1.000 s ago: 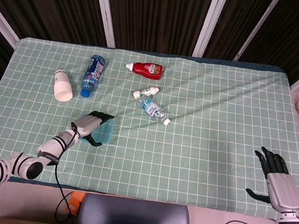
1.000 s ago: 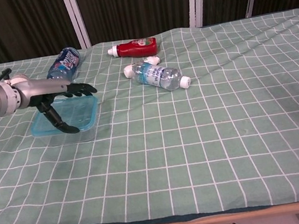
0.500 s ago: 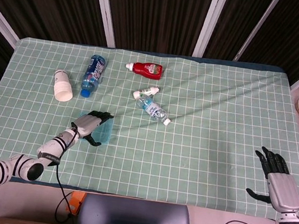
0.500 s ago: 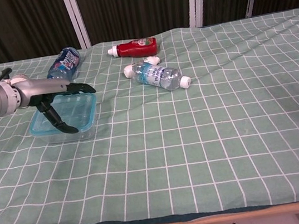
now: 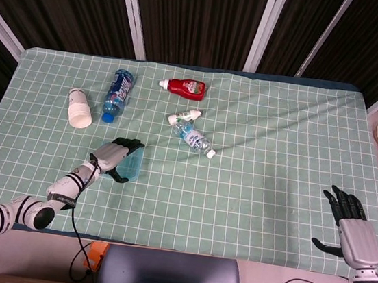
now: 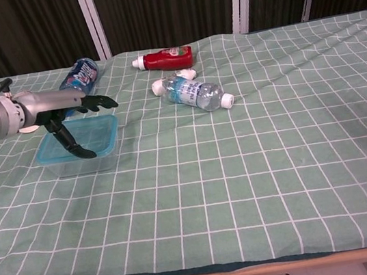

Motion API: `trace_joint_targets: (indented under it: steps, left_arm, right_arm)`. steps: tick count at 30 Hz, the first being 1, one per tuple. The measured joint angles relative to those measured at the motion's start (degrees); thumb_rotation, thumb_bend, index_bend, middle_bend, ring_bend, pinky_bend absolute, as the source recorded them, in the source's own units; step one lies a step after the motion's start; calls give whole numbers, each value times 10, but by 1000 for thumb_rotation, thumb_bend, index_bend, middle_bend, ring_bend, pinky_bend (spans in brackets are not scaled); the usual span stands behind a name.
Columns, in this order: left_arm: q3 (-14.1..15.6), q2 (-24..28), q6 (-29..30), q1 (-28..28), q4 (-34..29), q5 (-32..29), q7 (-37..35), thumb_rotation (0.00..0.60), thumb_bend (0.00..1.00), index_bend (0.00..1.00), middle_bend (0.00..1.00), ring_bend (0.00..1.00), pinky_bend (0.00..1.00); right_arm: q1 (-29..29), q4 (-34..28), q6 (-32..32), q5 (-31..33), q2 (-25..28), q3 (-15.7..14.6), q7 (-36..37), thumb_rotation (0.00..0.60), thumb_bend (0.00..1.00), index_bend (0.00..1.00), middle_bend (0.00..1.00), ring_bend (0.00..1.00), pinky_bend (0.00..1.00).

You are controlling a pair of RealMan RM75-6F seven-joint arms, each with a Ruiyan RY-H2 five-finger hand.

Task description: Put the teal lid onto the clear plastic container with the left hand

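Observation:
The teal lid [image 6: 85, 134] lies flat on the clear plastic container [image 6: 77, 164], at the left of the green checked cloth; in the head view the lid [image 5: 131, 166] shows just right of my left hand. My left hand [image 6: 63, 118] hovers over the lid's left part with its fingers spread to the right and its thumb curling down to the lid's front edge, and it grips nothing. My left hand [image 5: 111, 155] shows the same in the head view. My right hand [image 5: 351, 218] hangs open over the table's front right corner, seen only in the head view.
A blue-labelled bottle [image 6: 79, 75] lies just behind the container. Further right lie a red sauce bottle [image 6: 166, 58], a small white bottle [image 6: 162, 84] and a clear water bottle [image 6: 194, 91]. A white cup [image 5: 79, 108] lies at the far left.
The lid has gone from low and tilted over the container to lying level on its rim. My left hand has lifted a little and moved slightly toward the back of the table. The right hand has not moved.

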Motion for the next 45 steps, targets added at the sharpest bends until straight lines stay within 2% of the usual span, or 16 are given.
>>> trace_joint_targets:
  steps: [5,14,28,45]
  left_arm:
    - [-2,7,10,3,-12,9,0,600,192,0,0,0,0]
    - [4,56,77,32,-96,49,26,600,181,0,35,0,0]
    - [14,12,87,40,-57,45,66,600,184,0,144,14,0]
    - [27,-2,95,41,-48,23,132,600,200,0,183,55,0]
  right_arm:
    - [0,0,1,-1,0,0,0,600,186,0,0,0,8]
    - [-1,-1,3,-5,-1,-2,-3,600,186,0,0,0,8]
    - [-1,0,2,-4,1,-2,1,600,186,0,0,0,8]
    - [-1,-1,0,-5,1,-3,-1,600,185,0,0,0,8]
